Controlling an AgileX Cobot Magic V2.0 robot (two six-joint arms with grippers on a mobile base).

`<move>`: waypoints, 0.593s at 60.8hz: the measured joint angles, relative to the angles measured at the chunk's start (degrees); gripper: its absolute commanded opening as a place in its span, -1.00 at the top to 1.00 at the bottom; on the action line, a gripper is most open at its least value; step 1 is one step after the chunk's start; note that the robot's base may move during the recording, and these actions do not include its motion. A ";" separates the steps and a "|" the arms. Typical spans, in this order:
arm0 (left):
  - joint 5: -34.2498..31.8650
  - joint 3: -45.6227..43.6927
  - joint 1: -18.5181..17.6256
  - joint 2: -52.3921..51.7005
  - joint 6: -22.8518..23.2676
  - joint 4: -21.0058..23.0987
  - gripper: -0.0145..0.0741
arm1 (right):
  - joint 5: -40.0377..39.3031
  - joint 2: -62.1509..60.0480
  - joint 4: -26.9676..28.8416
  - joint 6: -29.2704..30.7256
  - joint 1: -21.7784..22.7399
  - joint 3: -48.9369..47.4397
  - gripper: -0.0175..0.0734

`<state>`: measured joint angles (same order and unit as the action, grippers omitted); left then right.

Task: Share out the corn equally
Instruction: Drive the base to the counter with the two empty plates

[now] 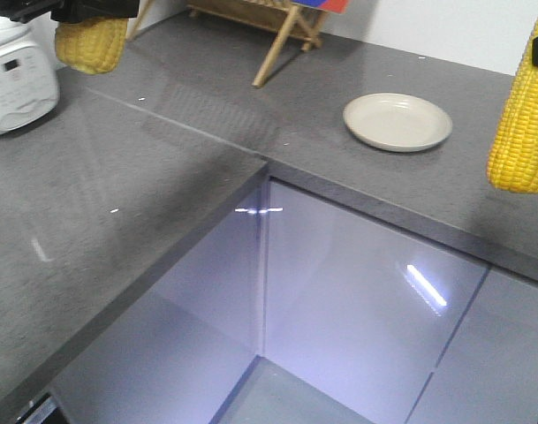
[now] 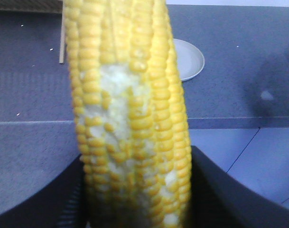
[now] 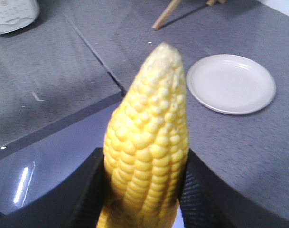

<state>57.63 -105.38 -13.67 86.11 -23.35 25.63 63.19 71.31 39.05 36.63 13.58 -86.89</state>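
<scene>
The left gripper is clamped on the left cob, dark jaws pressing both its sides at the bottom of the left wrist view. This cob is bright yellow, with a pale whitish patch of flattened kernels down its middle. In the front view it hangs in the upper left corner, just beside a white cooker. The right gripper grips the right cob, which has even yellow kernels tapering to a paler tip; in the front view it hangs at the right edge. A cream plate lies on the grey counter, upper right of centre, apart from both cobs
</scene>
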 measured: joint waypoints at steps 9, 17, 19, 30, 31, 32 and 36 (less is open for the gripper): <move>0.00 0.00 0.00 0.00 0.00 0.00 0.38 | 0.00 0.00 0.00 0.00 0.00 0.00 0.08; 0.00 0.00 0.00 0.00 0.00 0.00 0.38 | 0.00 0.00 0.00 0.00 0.00 0.00 0.08; 0.00 0.00 0.00 0.00 0.00 0.00 0.38 | 0.00 0.00 0.00 0.00 0.00 0.00 0.08; 0.00 0.00 0.00 0.00 0.00 0.00 0.38 | 0.00 0.00 0.00 0.00 0.00 0.00 0.08; 0.00 0.00 0.00 0.00 0.00 0.00 0.38 | 0.00 0.00 0.00 0.00 0.00 0.00 0.08; 0.00 0.00 0.00 0.00 0.00 0.00 0.38 | 0.00 0.00 0.00 0.00 0.00 0.00 0.08; 0.00 0.00 0.00 0.00 0.00 0.00 0.38 | 0.00 0.00 0.00 0.00 0.00 0.00 0.08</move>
<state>57.63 -105.38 -13.67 86.11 -23.35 25.63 63.19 71.31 39.05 36.63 13.58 -86.89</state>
